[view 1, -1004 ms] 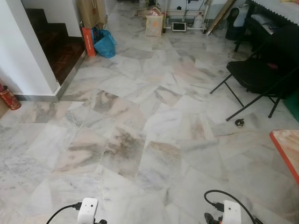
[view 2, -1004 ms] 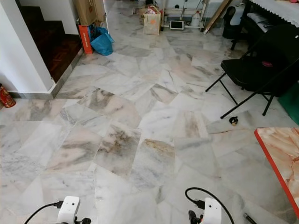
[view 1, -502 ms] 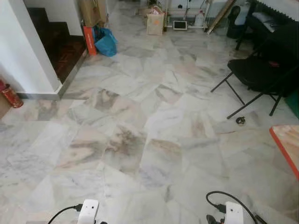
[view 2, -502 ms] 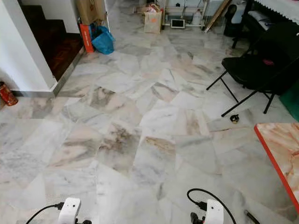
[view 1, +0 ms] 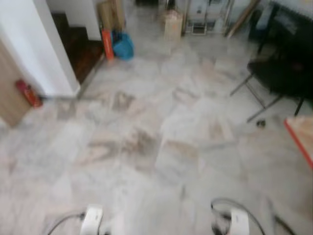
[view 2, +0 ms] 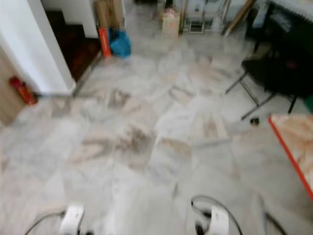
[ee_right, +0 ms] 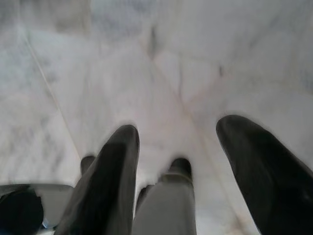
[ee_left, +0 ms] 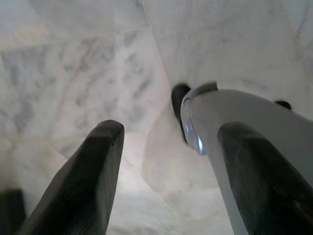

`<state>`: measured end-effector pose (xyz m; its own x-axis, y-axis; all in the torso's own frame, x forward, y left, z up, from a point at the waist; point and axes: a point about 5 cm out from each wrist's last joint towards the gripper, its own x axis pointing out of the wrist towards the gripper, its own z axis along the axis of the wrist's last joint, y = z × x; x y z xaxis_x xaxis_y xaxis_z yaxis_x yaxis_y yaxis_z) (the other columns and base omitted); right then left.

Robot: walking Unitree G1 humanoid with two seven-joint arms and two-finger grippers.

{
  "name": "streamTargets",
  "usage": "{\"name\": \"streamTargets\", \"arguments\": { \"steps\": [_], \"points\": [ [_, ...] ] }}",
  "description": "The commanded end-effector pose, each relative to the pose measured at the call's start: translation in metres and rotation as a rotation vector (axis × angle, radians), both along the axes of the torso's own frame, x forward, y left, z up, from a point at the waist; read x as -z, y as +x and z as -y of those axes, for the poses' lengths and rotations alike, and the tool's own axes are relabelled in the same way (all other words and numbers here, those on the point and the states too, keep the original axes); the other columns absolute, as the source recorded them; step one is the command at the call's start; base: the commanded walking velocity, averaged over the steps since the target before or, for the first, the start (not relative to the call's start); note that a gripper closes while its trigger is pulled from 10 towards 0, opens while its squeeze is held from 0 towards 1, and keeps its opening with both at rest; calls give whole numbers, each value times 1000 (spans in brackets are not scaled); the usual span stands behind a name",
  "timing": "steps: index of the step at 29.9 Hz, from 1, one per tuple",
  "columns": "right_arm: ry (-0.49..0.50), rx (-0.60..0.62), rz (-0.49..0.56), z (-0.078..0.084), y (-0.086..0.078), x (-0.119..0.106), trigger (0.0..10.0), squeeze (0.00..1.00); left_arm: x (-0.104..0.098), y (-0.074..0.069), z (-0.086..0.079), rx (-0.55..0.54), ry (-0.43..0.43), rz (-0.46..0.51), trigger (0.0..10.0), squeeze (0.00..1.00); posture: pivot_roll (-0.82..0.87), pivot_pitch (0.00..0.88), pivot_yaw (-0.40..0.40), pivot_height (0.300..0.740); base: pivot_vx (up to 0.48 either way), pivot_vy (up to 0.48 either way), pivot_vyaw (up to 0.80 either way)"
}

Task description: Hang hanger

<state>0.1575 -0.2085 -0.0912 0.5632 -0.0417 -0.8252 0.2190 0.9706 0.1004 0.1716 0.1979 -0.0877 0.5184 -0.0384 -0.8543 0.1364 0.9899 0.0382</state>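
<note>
Here both arms hang low over the marble floor (view 1: 146, 147), the left gripper (ee_left: 166, 166) and right gripper (ee_right: 178, 161) spread apart, holding nothing. Farther right stands a black folding chair (view 2: 274, 73); far left, stairs (view 1: 78, 44). No hanger can be made out.

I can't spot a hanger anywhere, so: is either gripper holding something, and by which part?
Nothing is held. The left gripper and the right gripper are both open, with the marble floor and grey parts of the base below showing between their fingers.
</note>
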Motion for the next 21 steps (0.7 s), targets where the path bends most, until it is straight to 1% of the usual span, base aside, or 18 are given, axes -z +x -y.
{"name": "streamTargets", "arguments": {
  "steps": [1, 7, 13, 15, 16, 17, 21],
  "points": [
    [8, -7, -7, -6, 0, 1, 10000, 0, -3, 4, -9, -1, 26, 9, 10000, 0, -15, 0, 28, 740, -296, 0, 0],
    [11, -4, -11, -8, -3, 2, 10000, 0, -3, 4, -11, 1, 31, 6, 10000, 0, -16, 0, 29, 740, -301, 0, 0],
    [9, 4, -15, -1, -8, 3, 10000, 0, -3, 3, -12, 2, 28, 3, 10000, 0, -16, 0, 32, 740, -300, 0, 0],
    [7, 5, -15, 1, -9, 3, 10000, 0, -3, 3, -11, 2, 27, 4, 10000, 0, -14, 0, 31, 740, 0, 0, 0],
    [4, 10, -13, 6, -11, 3, 10000, 0, -3, 3, -11, -1, 24, 5, 10000, 0, -14, 0, 31, 740, -322, 0, 0],
    [3, 11, -12, 8, -11, 3, 10000, 0, -3, 3, -10, -1, 24, 5, 10000, 0, -14, 0, 31, 740, -322, 0, 0],
    [0, 13, -12, 11, -12, 2, 10000, 0, -3, 3, -8, 1, 21, 5, 10000, 0, -12, 0, 27, 740, 0, 0, 0]
  ]
}}
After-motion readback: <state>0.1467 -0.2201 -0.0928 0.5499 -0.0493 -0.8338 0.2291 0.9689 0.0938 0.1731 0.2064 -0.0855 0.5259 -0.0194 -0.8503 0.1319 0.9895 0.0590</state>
